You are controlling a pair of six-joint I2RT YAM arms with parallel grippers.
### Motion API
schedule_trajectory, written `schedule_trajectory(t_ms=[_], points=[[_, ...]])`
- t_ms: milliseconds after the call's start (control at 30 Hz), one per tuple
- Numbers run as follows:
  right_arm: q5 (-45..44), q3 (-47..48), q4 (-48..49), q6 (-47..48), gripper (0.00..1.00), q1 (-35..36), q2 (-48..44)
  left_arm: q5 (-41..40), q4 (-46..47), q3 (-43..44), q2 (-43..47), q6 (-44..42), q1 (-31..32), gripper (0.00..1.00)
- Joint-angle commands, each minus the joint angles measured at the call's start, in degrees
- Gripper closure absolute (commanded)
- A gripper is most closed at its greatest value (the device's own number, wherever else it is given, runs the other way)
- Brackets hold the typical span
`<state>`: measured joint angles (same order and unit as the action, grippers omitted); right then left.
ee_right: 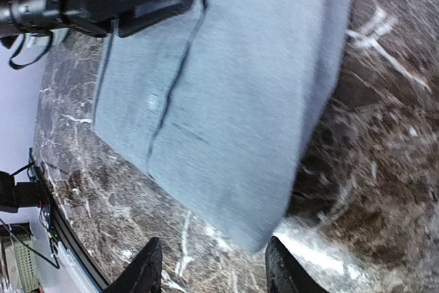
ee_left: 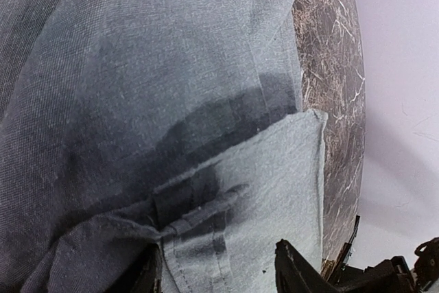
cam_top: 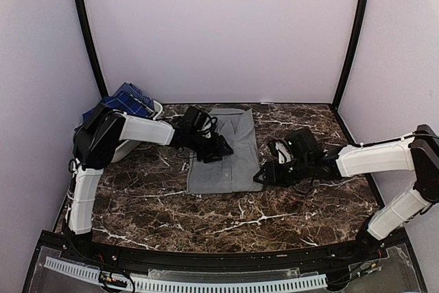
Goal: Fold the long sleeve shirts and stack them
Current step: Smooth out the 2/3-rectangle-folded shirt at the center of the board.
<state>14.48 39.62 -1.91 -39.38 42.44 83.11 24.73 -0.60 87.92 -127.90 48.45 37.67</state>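
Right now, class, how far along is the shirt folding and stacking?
Done: the grey shirt lies folded to a narrow panel on the table. In hand: the left hand, open, is over a fold of it; the right hand, open, is by its corner. Left: the plaid shirt sits in the basket, not yet stacked.

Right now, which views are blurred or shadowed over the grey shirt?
Right wrist: motion blur smears the grey shirt and the marble table. Left wrist: sharp, with a dark shadow across the cloth. Top external: sharp, evenly lit.
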Motion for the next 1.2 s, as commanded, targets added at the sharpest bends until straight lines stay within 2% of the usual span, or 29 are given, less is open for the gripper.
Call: schedule_trajectory(t_ms=[0, 167, 267, 567, 767, 933, 1167], points=[[6.22, 5.11, 8.83, 0.30, 0.58, -0.07, 3.88, 0.95, -3.36, 1.99, -1.06, -2.86, -0.05, 0.45], [7.74, 7.91, 11.71, 0.36, 0.69, -0.52, 10.38, 1.70, -6.24, 6.69, -0.71, -5.66, -0.05, 0.45], [10.19, 5.67, 15.81, -1.78, 0.74, -2.30, 13.63, 1.81, -7.55, 8.33, -0.53, -6.83, -0.10, 0.45], [10.87, -0.68, 17.73, -3.68, 0.76, -3.68, 15.54, 0.75, -9.28, 7.60, 4.37, -8.76, -2.09, 0.44], [10.54, -2.35, 15.70, -4.07, 0.76, -3.70, 10.77, -1.10, -8.51, -1.86, 14.07, -9.21, -4.37, 0.42], [8.90, -2.88, 10.35, -2.50, 0.74, -3.69, 5.94, -1.32, -7.32, -15.18, 24.14, -9.44, -4.62, 0.42], [8.87, -5.95, 6.34, -1.58, 0.71, -3.68, 1.18, 1.13, -8.64, -28.73, 32.76, -7.97, -4.63, 0.55]])
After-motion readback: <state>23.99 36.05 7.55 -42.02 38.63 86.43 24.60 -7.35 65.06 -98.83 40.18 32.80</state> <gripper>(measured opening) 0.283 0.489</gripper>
